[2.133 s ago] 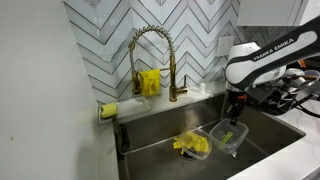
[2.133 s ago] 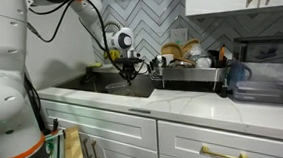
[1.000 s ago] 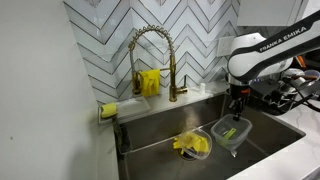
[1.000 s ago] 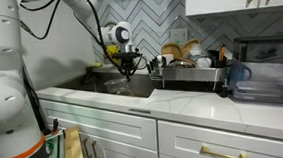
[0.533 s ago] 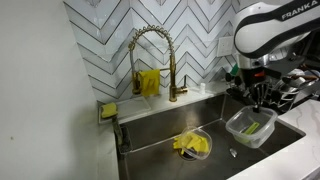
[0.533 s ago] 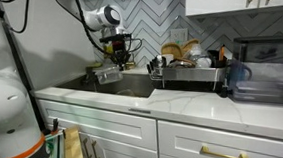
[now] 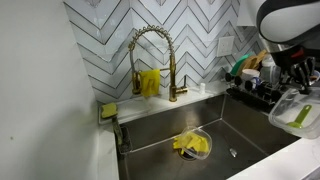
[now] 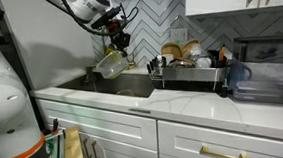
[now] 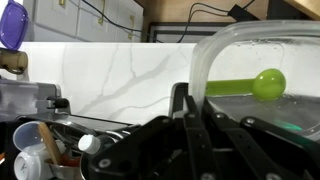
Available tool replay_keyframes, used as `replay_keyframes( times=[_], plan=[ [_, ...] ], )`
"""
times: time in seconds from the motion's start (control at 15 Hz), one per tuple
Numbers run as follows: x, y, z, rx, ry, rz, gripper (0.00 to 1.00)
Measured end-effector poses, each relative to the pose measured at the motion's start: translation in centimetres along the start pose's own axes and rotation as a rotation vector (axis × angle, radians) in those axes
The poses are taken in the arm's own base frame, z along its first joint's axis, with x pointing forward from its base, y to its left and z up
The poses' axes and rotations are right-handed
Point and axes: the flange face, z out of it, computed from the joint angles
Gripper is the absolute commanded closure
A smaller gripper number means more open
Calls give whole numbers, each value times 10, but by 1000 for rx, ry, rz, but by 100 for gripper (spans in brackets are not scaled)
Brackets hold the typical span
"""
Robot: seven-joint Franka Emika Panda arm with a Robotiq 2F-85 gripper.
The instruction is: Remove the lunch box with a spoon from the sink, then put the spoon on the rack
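- Fingers (image 9: 184,118) of the gripper (image 8: 117,47) are pressed onto one wall of the lunch box (image 8: 109,65). The clear container hangs tilted from its rim, below the wrist.
- Gripping the wall rather than the contents looks deliberate: a single hold carries both the box and the spoon (image 9: 248,86). The spoon lies inside the box, its round bowl toward the right of the wrist view.
- Both exterior views show the lunch box in the air, clear of the sink (image 7: 160,128) and above its rim, on the side nearer the rack (image 8: 187,75).
- Because of the tilt, the spoon probably rests against the lower wall. The walls look tall enough to keep it in, but a steeper tip could spill it.
- A yellow cloth (image 7: 192,145) lies on the basin floor and the brass faucet (image 7: 150,55) stands at the back rim. Both are well apart from the box.
- The white counter (image 8: 200,105) in front of the rack is bare and seems the easiest place to set the box down.
- With the rack crowded with dishes and bottles, the spoon will need a free gap.
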Motion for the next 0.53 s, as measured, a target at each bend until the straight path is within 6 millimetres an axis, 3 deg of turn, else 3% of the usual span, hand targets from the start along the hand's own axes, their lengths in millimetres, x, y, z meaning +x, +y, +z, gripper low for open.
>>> replay_keyframes(
  times=[0.13,0.33,0.53],
  plan=[
    [-1,0,1,-8,-2,7,98],
    [-1,0,4,-15,-12,8,98],
    [-10,19,18,-125,-98,44,98]
  ],
)
